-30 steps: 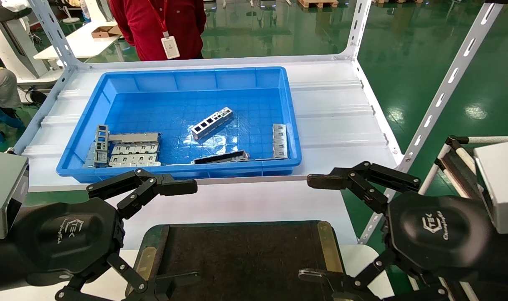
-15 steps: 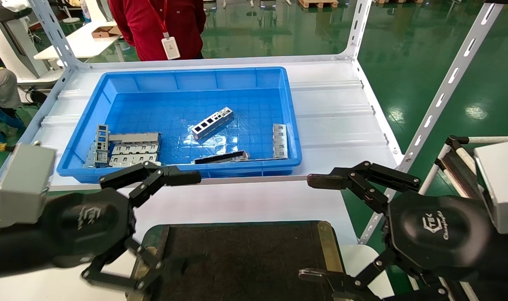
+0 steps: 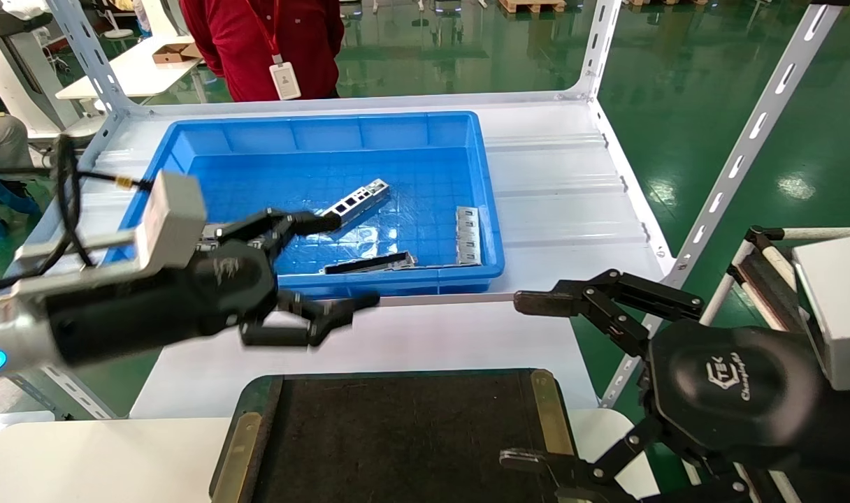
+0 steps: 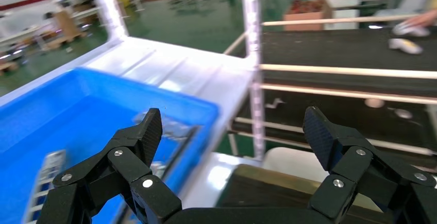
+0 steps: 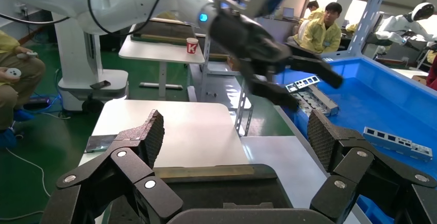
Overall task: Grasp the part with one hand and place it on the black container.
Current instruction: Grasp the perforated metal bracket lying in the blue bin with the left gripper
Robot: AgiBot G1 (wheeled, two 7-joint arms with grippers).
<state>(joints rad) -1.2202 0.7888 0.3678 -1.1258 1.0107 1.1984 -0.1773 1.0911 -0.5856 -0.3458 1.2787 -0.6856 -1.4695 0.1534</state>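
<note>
Blue plastic walls of the bin (image 3: 187, 150) surround the part (image 3: 358, 200), a stiff, light, slick-looking metal bracket best pinched across its narrow width. The left gripper (image 3: 330, 262) hovers spread open near it, hiding the bracket's near end. The right gripper (image 3: 526, 381), also open, idles beside the black container (image 3: 411, 433), which is cut off below.

Factory hall with a glossy green floor and white shelving

A white metal rack shelf (image 3: 565, 188) is the landmark; slotted white uprights (image 3: 746, 140) rise at its corners; beyond and to the right of it the green floor (image 3: 711, 84) shines with reflected ceiling light; behind its far edge stands a person in a red top (image 3: 264, 42) with a badge on a lanyard; off its far-left corner sits a white table (image 3: 135, 70) carrying an open cardboard box (image 3: 177, 51); seated workers in yellow (image 5: 324, 28) appear farther away.
</note>
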